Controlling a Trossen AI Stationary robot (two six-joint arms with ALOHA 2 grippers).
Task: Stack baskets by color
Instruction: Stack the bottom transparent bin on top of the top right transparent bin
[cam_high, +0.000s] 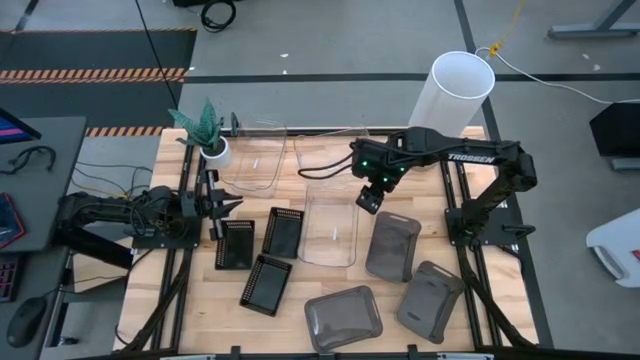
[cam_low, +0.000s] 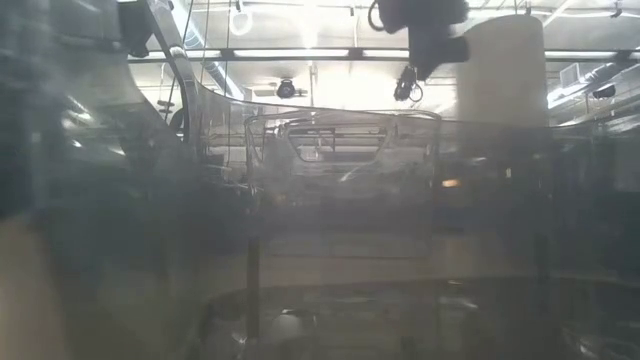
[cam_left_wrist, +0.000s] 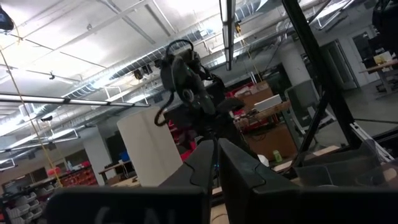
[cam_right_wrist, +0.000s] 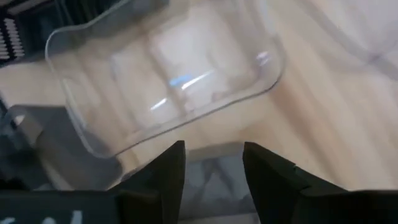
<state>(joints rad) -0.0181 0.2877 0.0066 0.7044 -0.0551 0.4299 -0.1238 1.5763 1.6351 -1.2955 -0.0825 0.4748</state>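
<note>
right gripper (cam_high: 369, 197) hangs centre frame in the high view, fingers parted, holding nothing, above a clear basket (cam_high: 330, 230). two more clear baskets (cam_high: 255, 155) upper centre. black baskets (cam_high: 266, 283) lower left, grey baskets (cam_high: 392, 245) lower right. left gripper (cam_high: 222, 203) closed at left, empty.

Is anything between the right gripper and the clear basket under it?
Nothing visible. The right gripper, fingers open, hangs well above the baskets, with a grey basket showing between the fingers. The grey baskets lie off to the clear basket's side.
</note>
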